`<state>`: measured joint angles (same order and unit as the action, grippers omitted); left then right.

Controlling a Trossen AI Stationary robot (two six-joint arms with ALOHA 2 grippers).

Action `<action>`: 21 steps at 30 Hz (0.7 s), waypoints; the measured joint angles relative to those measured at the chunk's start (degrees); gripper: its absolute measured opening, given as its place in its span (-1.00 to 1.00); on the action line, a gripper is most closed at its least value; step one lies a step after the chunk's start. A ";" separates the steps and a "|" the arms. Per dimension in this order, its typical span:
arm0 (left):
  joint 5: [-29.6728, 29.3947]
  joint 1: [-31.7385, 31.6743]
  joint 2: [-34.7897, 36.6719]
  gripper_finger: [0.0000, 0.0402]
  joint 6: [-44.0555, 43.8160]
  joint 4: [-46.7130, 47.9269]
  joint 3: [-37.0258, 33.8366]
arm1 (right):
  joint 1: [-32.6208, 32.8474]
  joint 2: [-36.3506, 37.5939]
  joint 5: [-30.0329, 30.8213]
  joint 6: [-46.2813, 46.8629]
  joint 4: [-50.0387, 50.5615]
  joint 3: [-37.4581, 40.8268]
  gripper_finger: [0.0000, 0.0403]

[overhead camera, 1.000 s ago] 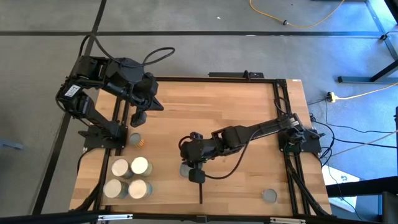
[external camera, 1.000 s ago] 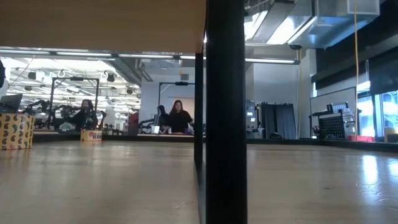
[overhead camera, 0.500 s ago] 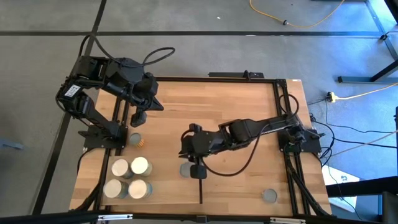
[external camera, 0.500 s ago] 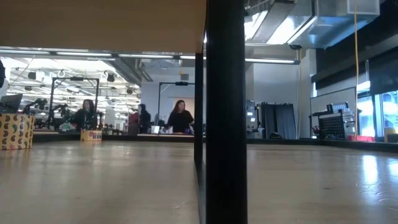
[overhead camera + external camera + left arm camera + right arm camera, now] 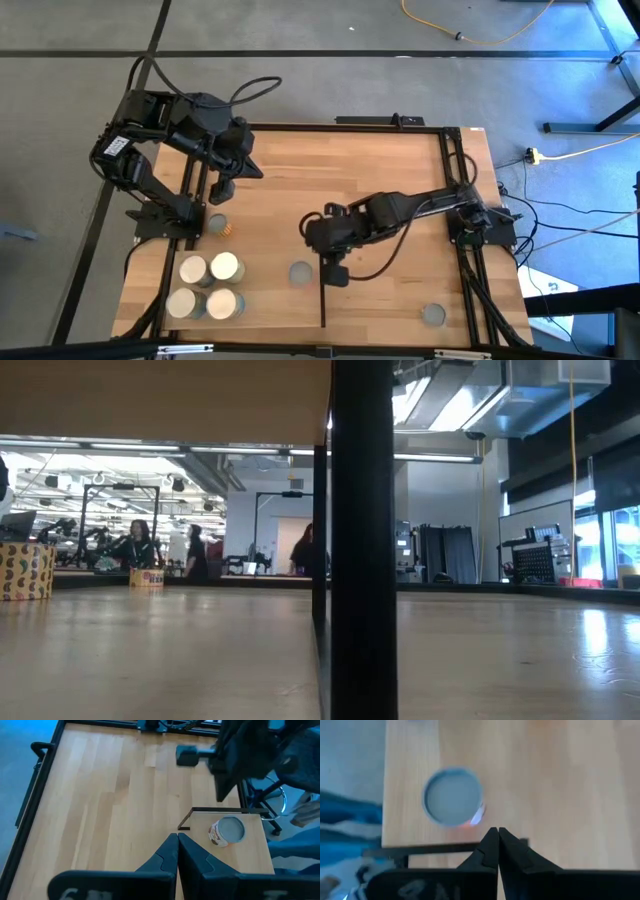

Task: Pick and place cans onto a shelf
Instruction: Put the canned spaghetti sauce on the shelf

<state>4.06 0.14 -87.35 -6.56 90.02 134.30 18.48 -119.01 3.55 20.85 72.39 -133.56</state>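
The right pincer [image 5: 334,275] hangs over the table [image 5: 390,180] with its fingers [image 5: 490,845] closed and empty, just beside a grey-topped can [image 5: 300,272] standing upright. The left pincer [image 5: 222,192], also closed and empty, waits near the table's left edge. 4 cream-topped cans [image 5: 208,286] cluster at the left front corner; another grey-topped can [image 5: 432,315] stands well apart.

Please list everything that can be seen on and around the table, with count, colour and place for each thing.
cream-topped cans: four, clustered at table's front left
grey-topped cans: three, one front centre, one front right, one by left arm's base
table: one, pale wood, black frame
black strip: one, thin, front centre
yellow cable: one, on floor beyond table
people: several, far in room behind
left gripper: shut, empty, raised over table's left
right gripper: shut, empty, beside centre can
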 joint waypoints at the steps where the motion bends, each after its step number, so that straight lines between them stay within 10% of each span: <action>1: 0.58 0.00 0.00 -1.00 0.92 0.00 0.00 | 0.00 -0.71 -0.93 -0.08 0.34 0.00 -0.99; 21: 5.09 7.57 -0.04 -1.00 6.83 -0.02 -1.07 | 0.02 -4.41 -4.88 1.15 1.82 0.02 -0.99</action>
<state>9.15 7.72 -87.39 0.27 90.00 133.23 18.50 -123.42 -1.32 22.01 74.22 -133.53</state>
